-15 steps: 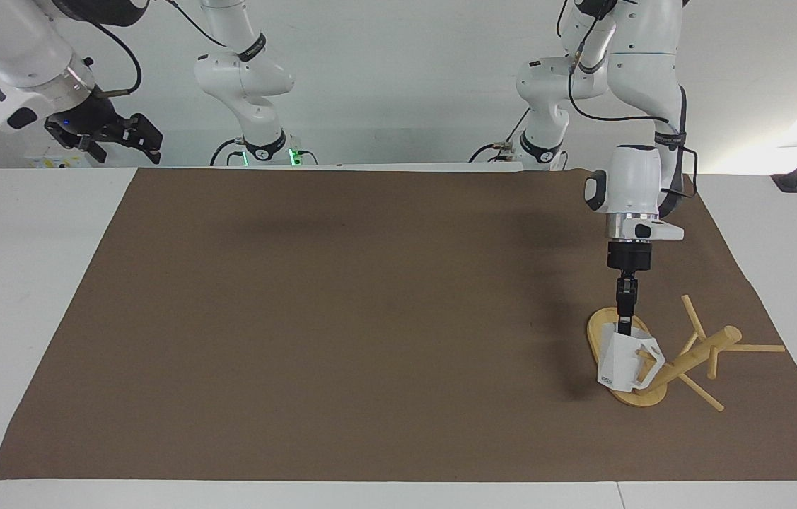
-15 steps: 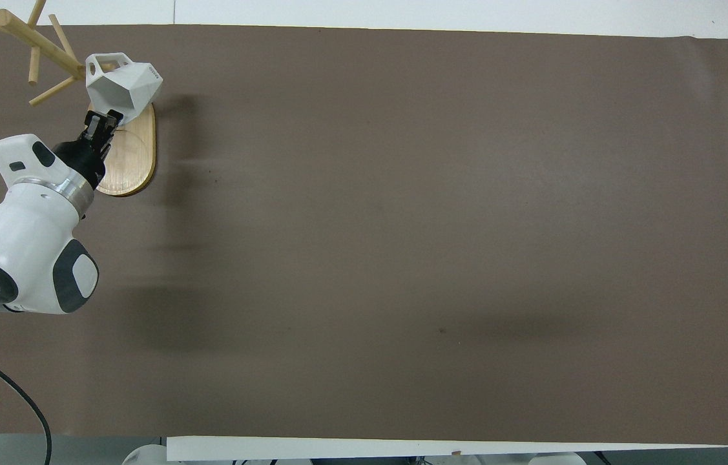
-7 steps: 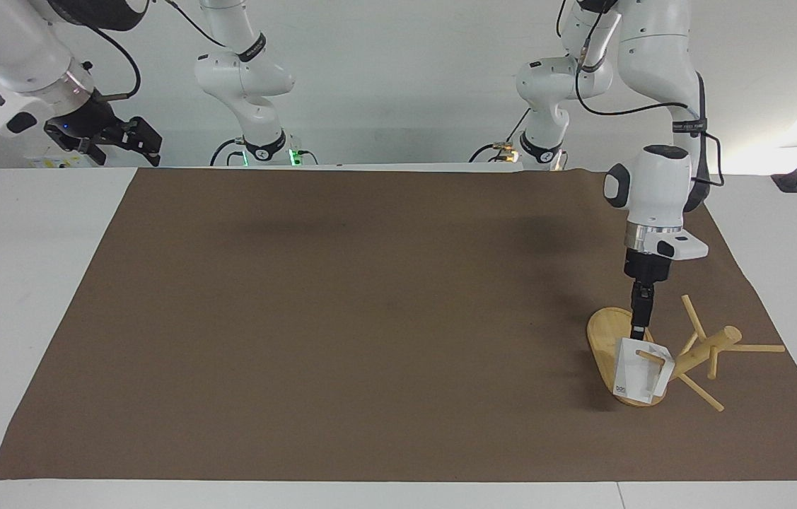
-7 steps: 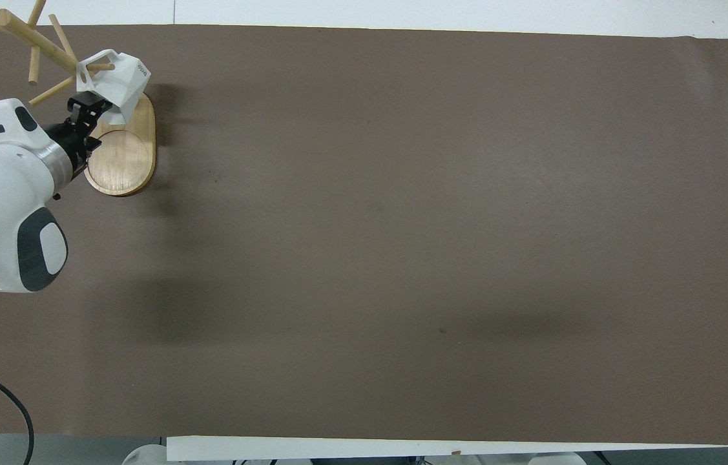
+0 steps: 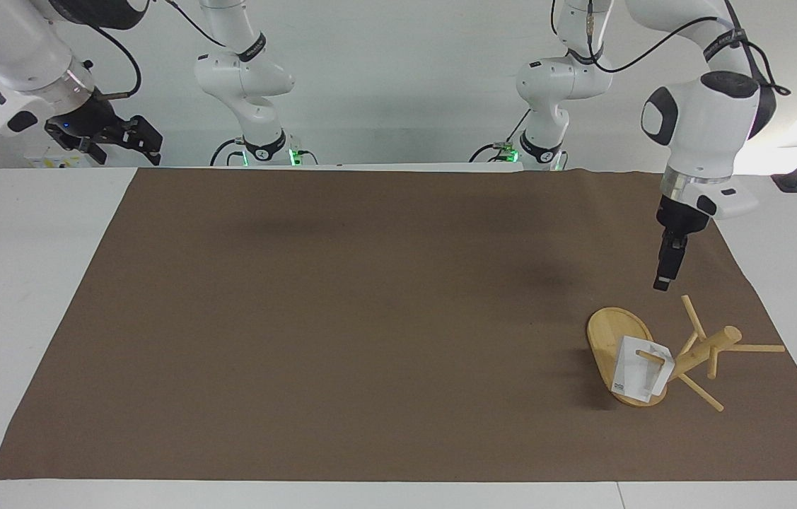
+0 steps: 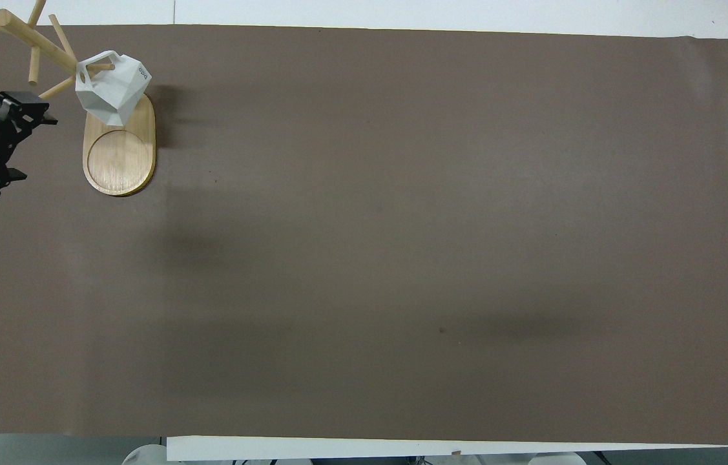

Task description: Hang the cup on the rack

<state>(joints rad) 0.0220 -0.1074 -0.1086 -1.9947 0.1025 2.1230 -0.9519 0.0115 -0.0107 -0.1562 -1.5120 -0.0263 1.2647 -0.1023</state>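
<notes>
White cup [image 5: 640, 369] hangs on a rack [image 5: 688, 353] peg, lower right; left gripper [image 5: 662, 281], empty, fingers apart, hangs above; right gripper [image 5: 131, 138], spread, waits upper left.

we see the cup [image 5: 637, 370] [image 6: 112, 89], white and faceted, hanging by its handle on a peg of the rack [image 5: 681, 357] [image 6: 119, 152], a bamboo mug tree with oval base, toward the left arm's end of the table.

cup: small white faceted mug [image 5: 637, 370] hangs by its handle on a peg; over the base
rack: light bamboo mug tree [image 5: 681, 357] sits at the left arm's end of the table
</notes>
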